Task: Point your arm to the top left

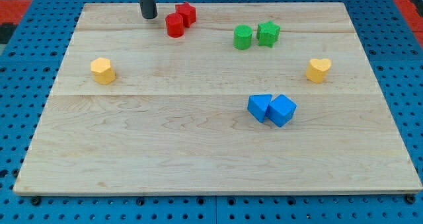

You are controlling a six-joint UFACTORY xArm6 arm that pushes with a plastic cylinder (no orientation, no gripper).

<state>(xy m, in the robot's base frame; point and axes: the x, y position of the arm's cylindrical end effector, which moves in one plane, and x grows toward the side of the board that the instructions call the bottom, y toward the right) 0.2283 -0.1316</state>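
Note:
My tip [149, 16] rests on the wooden board [165, 151] near the view's top, left of centre. Just right of it stand a red cylinder [174, 26] and a red star-shaped block [186, 14], touching each other. The tip is a short gap from the red cylinder, not touching it. A yellow hexagonal block [102, 71] lies well below and left of the tip. The board's top left corner lies left of the tip.
A green cylinder [242, 37] and a green star-shaped block [268, 33] sit side by side at upper right. A yellow heart-shaped block [318, 70] is at the right. Two blue blocks [260, 107] [282, 110] touch each other right of centre. Blue pegboard surrounds the board.

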